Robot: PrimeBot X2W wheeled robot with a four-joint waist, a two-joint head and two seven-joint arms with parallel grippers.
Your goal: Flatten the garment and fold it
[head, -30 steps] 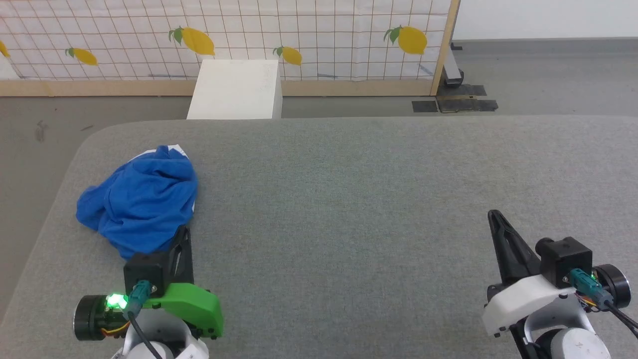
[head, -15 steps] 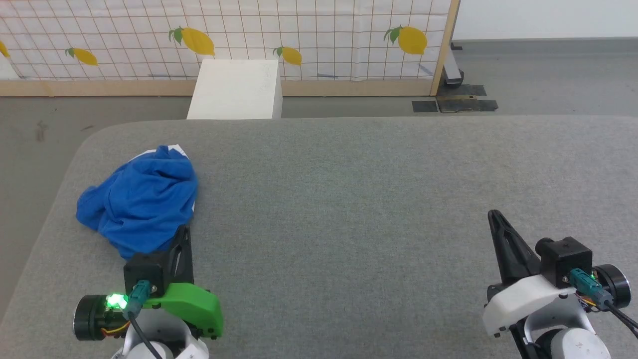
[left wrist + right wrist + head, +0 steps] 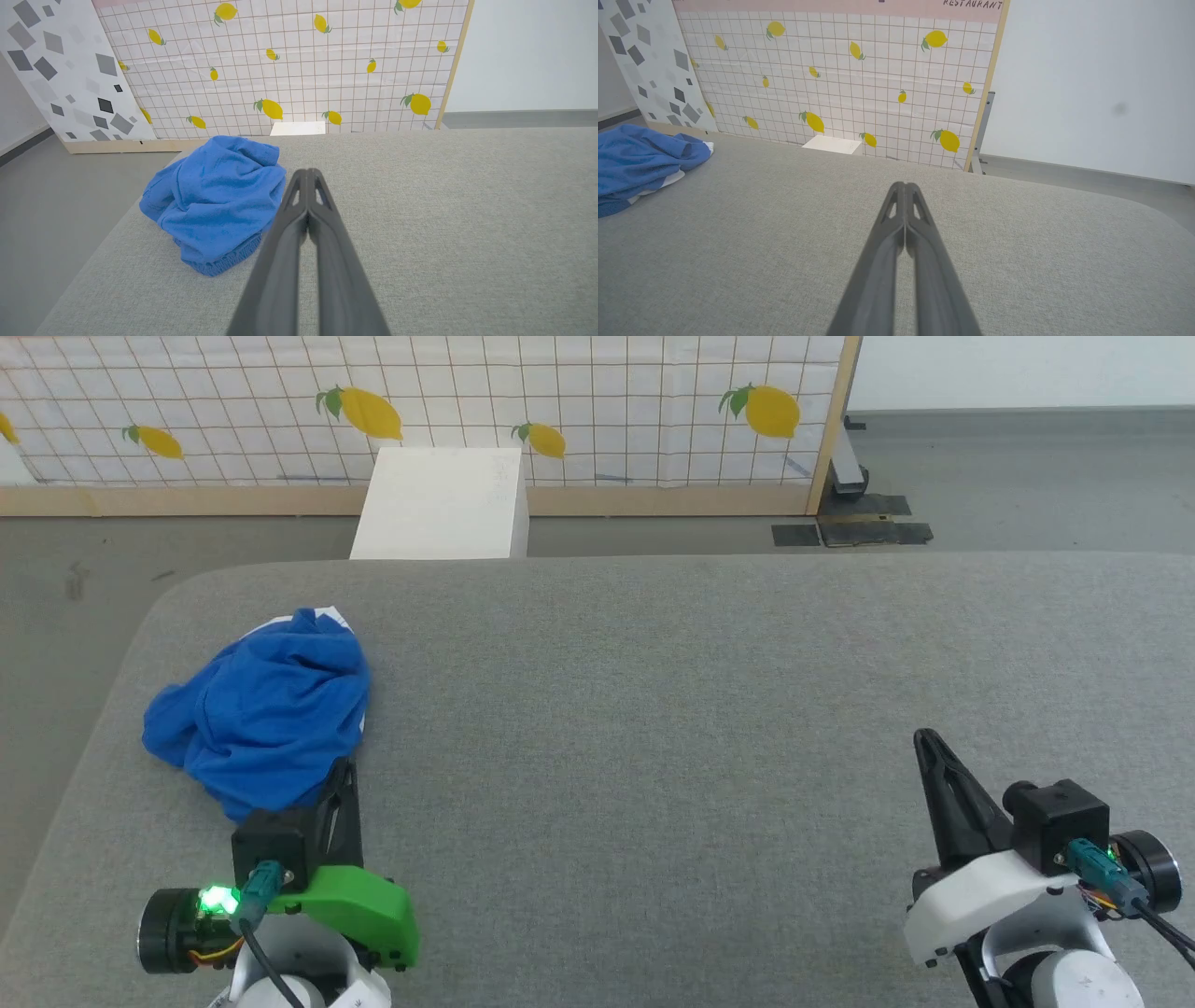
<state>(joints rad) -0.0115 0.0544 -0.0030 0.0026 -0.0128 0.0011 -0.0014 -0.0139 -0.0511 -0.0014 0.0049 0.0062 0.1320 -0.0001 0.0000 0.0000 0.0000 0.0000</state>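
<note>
Left gripper (image 3: 347, 767): two long dark fingers pressed together, nothing held, tips just beside the near right edge of the garment (image 3: 261, 719); contact cannot be judged. Right gripper (image 3: 924, 739): fingers likewise closed and empty, well apart from the cloth on the far side of the grey fabric-covered table (image 3: 653, 709). Change across the last second: none noted. Both arms and the heap sit as they did in the earlier head pictures, so no grasp has begun and flattening is not yet started. Judgement: the left fingers must part before any pick. Garment is royal blue soft-fabric shorts, lying crumpled in a rounded heap near the table's left far corner, with deep wrinkles and layers tucked under one another. A white strip peeks out at the far edge. In the left wrist view a ribbed, gathered band lies along the near underside, probably the waistband. No leg opening or hem can be told apart.
</note>
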